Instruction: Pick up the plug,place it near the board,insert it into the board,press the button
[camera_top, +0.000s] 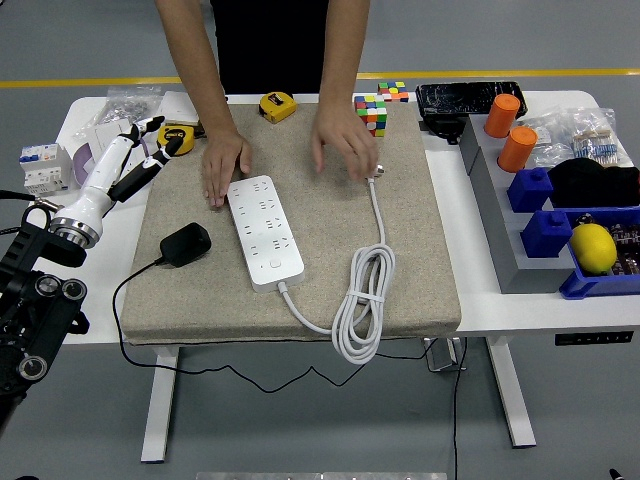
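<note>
**Plug lies loose on the mat, robot hand lifted clear**

Plug, a black adapter block with a thin black lead trailing off the table's near edge, rests on the grey mat just to the left of the white power strip, close beside it but not touching. Nothing holds it.

The robot's left hand hangs above the mat's far-left corner, fingers spread and empty, near a yellow tape measure (partly hidden behind the fingers). The right arm does not show.

A person stands at the far side. One of the person's hands lies flat on the mat at the strip's far-left corner. The other hand reaches down to the white plug at the end of the strip's own cord, which runs down the mat into a coil near the front edge. A colourful cube sits just behind that hand.
</note>
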